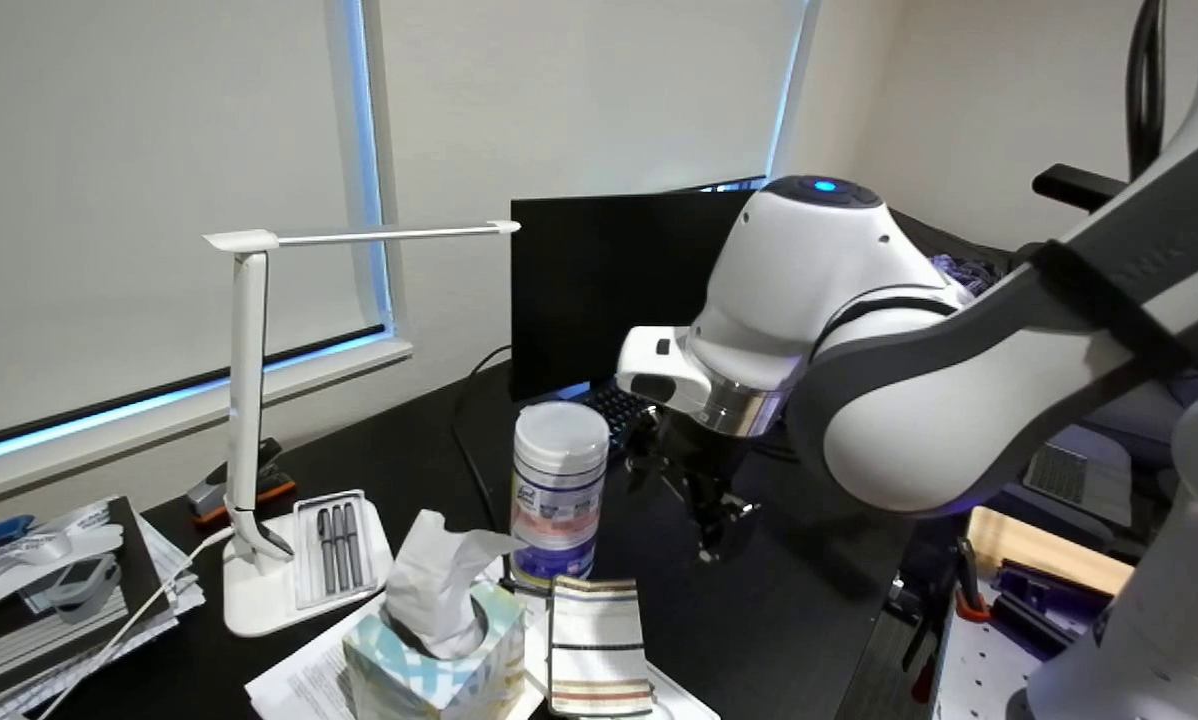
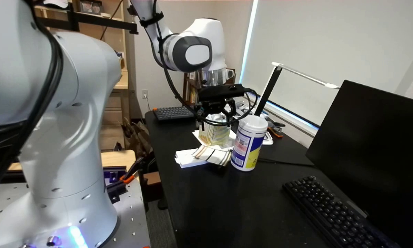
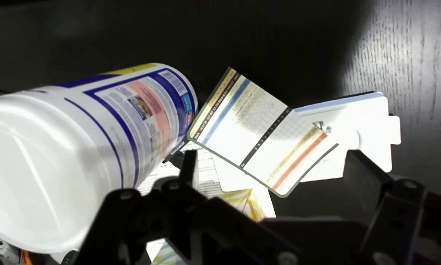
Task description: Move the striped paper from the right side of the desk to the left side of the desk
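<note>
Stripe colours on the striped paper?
Striped paper: black, blue, tan and orange-red on white, best in wrist view.

Bluish light rimmed the blinds (image 1: 159, 200). In the wrist view, glare washed the tabletop (image 3: 408, 60) at upper right; the pincer (image 3: 275, 167) looked dark, its edges soft.

The long black tabletop (image 2: 227, 206) shows a fine wood grain in the wrist view, brightly lit at one side. On it stand a dark monitor (image 2: 375, 155) with a black keyboard (image 2: 327, 210) just in front, an upright tub of wipes (image 1: 559, 500) and a white lamp (image 1: 247, 400). Printed sheets (image 1: 304, 668) lie near the lamp's base and a flat white packet (image 2: 188, 159) near the tub, while in an exterior view a second keyboard (image 2: 174, 113) rests at the far end.
</note>
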You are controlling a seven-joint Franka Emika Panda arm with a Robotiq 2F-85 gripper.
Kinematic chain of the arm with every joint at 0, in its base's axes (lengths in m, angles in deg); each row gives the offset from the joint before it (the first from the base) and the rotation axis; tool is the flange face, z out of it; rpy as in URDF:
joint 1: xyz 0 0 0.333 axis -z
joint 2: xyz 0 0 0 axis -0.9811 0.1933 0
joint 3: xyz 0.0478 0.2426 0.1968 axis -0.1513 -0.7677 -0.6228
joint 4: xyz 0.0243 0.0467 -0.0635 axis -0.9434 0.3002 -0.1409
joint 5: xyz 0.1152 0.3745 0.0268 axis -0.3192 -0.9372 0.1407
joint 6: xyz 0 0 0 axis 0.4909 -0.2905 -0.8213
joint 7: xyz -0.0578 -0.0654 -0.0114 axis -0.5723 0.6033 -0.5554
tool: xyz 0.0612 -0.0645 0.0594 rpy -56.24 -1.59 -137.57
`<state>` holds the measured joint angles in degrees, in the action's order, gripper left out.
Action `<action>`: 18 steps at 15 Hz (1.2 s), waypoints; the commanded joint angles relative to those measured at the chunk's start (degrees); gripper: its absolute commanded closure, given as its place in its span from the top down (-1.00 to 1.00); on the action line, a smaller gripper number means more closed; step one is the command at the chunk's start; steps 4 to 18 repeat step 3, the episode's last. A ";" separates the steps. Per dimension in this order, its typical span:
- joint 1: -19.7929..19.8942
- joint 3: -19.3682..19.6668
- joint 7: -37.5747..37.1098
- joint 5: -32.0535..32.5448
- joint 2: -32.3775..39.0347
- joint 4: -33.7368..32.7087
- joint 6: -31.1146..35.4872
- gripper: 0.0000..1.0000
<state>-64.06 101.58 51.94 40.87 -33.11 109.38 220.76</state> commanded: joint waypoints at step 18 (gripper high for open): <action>-0.65 0.52 0.12 -0.01 0.00 -0.06 -0.19 1.00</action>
